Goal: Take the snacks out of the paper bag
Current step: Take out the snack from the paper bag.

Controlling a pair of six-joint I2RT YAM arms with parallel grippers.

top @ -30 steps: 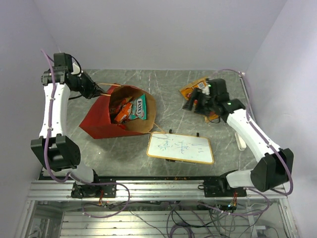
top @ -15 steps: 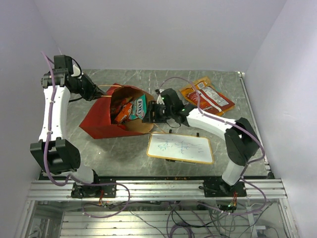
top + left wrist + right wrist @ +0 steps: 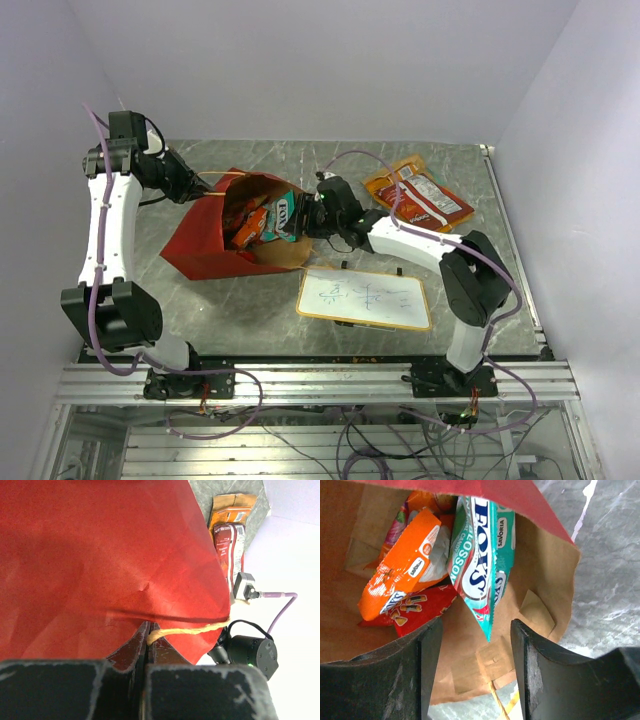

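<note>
The red paper bag (image 3: 200, 240) lies on its side with its brown mouth facing right. Inside are snacks: a teal packet (image 3: 286, 214), an orange one (image 3: 402, 572) and a red one (image 3: 417, 607). An orange-tan chip bag (image 3: 395, 180) lies on the table at the back right, with a dark red packet (image 3: 432, 200) on it. My left gripper (image 3: 203, 186) is shut on the bag's string handle (image 3: 190, 629) at the bag's upper rim. My right gripper (image 3: 476, 630) is open at the bag's mouth. The teal packet's (image 3: 480, 565) lower corner hangs just ahead of its fingertips, touching neither.
A tan-framed whiteboard (image 3: 365, 298) lies flat in front of the bag's mouth, just below my right forearm. The table's back and right edges run close to the walls.
My right arm has swung left from the chip bag at the back right to the paper bag's mouth, its jaws narrowing a little. The left gripper and the bag have stayed put.
</note>
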